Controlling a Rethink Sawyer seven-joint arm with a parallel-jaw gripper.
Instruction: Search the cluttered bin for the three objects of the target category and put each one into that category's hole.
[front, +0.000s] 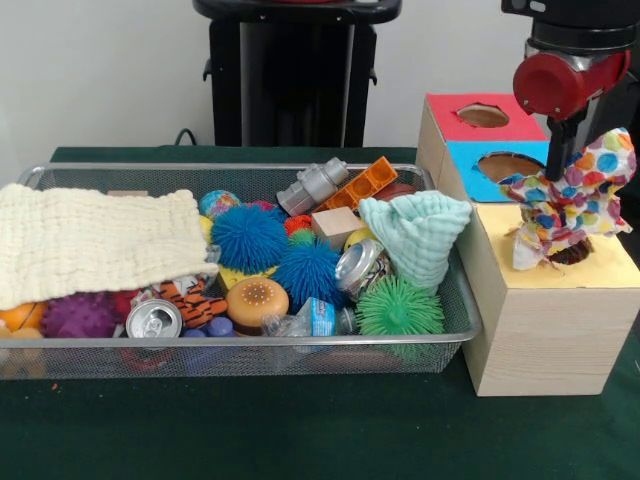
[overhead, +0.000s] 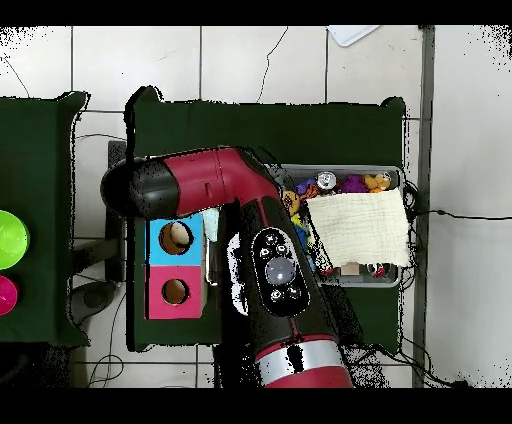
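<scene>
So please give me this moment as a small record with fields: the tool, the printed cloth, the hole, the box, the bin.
tool: the tool is above the yellow end of the box; it is shut on the printed cloth
printed cloth: the printed cloth hangs below the tool, its lower end at the yellow-surround hole
hole: the yellow-surround hole is mostly covered by the cloth
box: the wooden box stands beside the bin
bin: the wire mesh bin is full of toys and cans, with a cream waffle cloth and a mint-green cloth
</scene>
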